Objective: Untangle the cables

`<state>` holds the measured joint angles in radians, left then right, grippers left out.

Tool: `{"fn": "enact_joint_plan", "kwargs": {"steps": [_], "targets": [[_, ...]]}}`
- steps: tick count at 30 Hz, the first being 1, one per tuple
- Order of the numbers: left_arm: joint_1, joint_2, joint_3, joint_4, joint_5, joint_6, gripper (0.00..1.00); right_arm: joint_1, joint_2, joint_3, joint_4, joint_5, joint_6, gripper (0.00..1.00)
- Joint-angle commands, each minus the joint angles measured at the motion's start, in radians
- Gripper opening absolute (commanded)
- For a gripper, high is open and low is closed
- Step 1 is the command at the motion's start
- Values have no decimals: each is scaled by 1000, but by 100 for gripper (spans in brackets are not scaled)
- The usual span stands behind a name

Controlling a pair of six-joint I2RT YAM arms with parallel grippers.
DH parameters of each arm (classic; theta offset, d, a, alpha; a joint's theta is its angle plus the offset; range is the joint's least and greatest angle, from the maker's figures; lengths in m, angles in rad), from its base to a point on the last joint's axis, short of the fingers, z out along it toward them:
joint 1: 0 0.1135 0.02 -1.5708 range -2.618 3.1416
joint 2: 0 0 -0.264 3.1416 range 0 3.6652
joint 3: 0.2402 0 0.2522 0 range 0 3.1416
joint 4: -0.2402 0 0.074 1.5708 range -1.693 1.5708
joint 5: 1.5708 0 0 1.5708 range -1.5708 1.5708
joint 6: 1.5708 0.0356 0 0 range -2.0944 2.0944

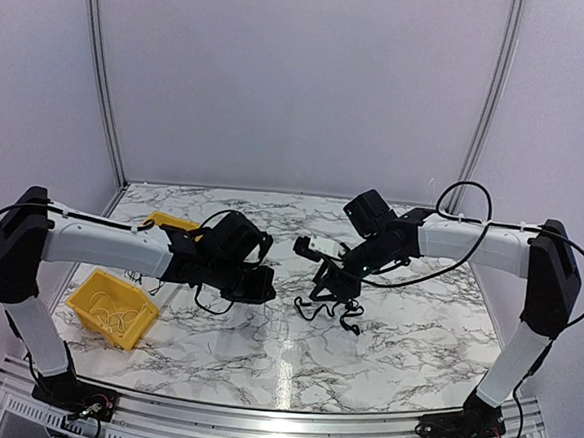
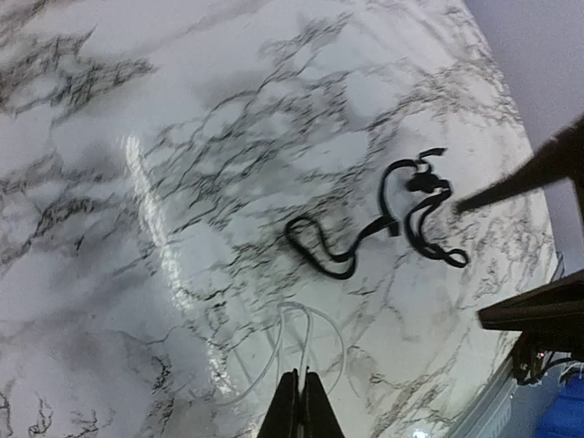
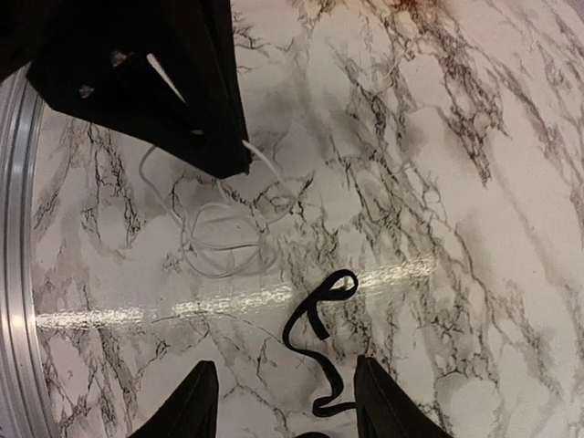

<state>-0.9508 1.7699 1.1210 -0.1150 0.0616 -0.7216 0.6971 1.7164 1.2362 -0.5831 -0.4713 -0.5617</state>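
We find the bench (image 1: 393, 356) bare along its near strip and across its right-hand part, so a hand could pass there. The far strip by the back wall is bare too. On the left, a yellow bin (image 1: 113, 309) sits by the left arm, and a second yellow bin (image 1: 172, 221) sits further back, partly behind that arm. In the middle, the left end effector (image 2: 298, 406), fingers closed on a thin white wire (image 3: 224, 242), and the right end effector (image 3: 287, 411), fingers apart, leave only a narrow gap. The black cables (image 1: 331, 304) lie under the right one. A thick arm cable (image 1: 465, 182) loops around the right forearm.
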Motion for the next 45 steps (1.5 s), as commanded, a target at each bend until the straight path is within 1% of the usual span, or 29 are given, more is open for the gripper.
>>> {"fn": "enact_joint_plan", "kwargs": {"steps": [1,4,7,11,14,18,20,22,25,26,28,29,31,33,36,38,42,45], "targets": [[-35,-135,66,20,-33,214,0,-1,-54,118,19,15,22,54],[-57,-177,68,53,-20,274,0,-1,-51,172,13,-3,16,59],[-62,-207,58,89,-19,276,0,-2,-36,213,-19,-44,-4,61],[-63,-224,46,120,-12,269,0,0,-45,196,-2,-112,17,60],[-65,-236,36,153,-9,265,0,0,-67,164,28,-147,36,57],[-65,-242,27,168,-11,264,0,-2,-90,144,25,-234,25,55],[-65,-244,23,175,-11,264,0,0,-92,134,26,-267,23,50],[-65,-252,13,190,-16,262,0,-1,-87,133,26,-274,25,39],[-65,-259,-4,215,-19,260,0,-1,-79,137,17,-294,16,27],[-65,-261,-7,220,-17,258,0,0,-79,137,18,-301,16,20],[-65,-261,-15,231,-11,266,0,0,-80,142,20,-307,23,2],[-65,-259,-23,244,-10,273,0,-2,-82,146,21,-305,27,0],[-65,-253,-45,274,-20,286,4,-3,-90,153,19,-305,32,0],[-65,-237,-71,307,-52,293,8,-5,-102,156,17,-313,44,0],[-66,-205,-111,399,-105,304,14,-5,-116,162,5,-328,56,0],[-67,-184,-139,489,-126,309,15,-5,-125,165,-6,-338,61,0],[-68,-116,-194,739,-164,324,15,-5,-120,190,-67,-368,53,0],[-68,-30,-176,837,-189,345,15,-5,-117,246,-132,-397,38,0]]}}
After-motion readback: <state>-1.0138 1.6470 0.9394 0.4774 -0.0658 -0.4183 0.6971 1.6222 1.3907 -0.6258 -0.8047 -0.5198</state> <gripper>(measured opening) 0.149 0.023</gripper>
